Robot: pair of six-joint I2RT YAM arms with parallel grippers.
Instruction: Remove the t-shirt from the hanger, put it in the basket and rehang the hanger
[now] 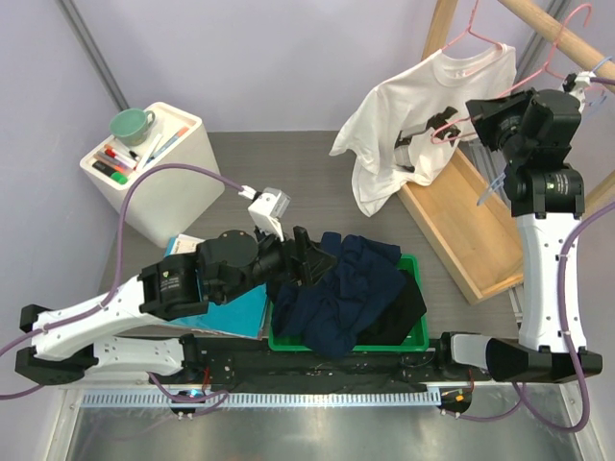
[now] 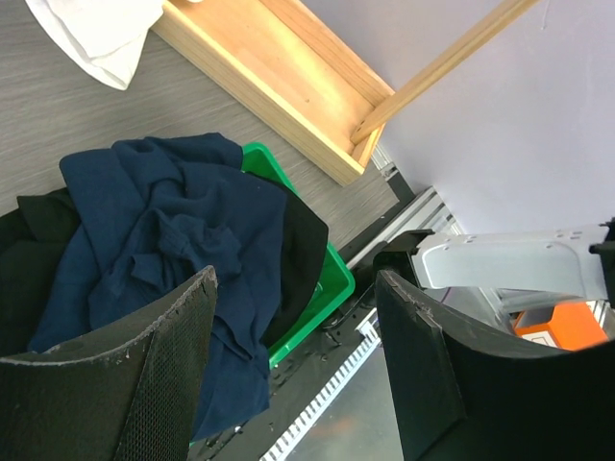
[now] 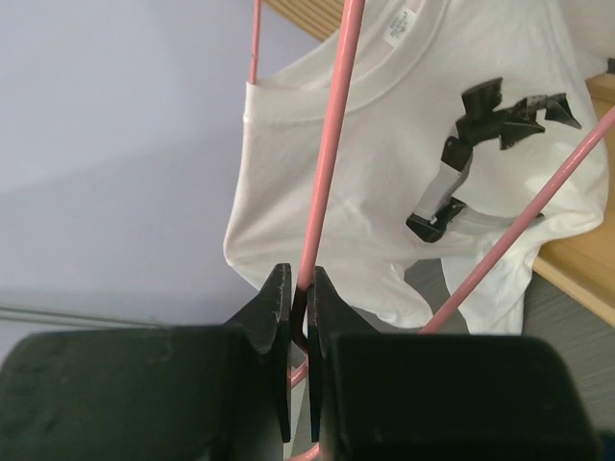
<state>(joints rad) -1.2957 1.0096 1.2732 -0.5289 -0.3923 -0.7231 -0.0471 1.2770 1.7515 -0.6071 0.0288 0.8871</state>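
Overhead, one white t-shirt (image 1: pixel 384 115) is hanging on one pink hanger (image 3: pixel 328 144) below the wooden rail (image 1: pixel 557 34) at far right, beside one wooden tray (image 1: pixel 471 230), while the right gripper (image 3: pixel 300 279) is clenching a second pink hanger's wire in front of the shirt. Nearer, the left gripper (image 2: pixel 296 288) is hovering with jaws released and empty over one green bin (image 1: pixel 415 264) heaped with dark garments (image 1: pixel 346 298). Leftward, one white pedestal (image 1: pixel 178 182) is carrying one green mug (image 1: pixel 130 125) and several markers (image 1: pixel 120 158).
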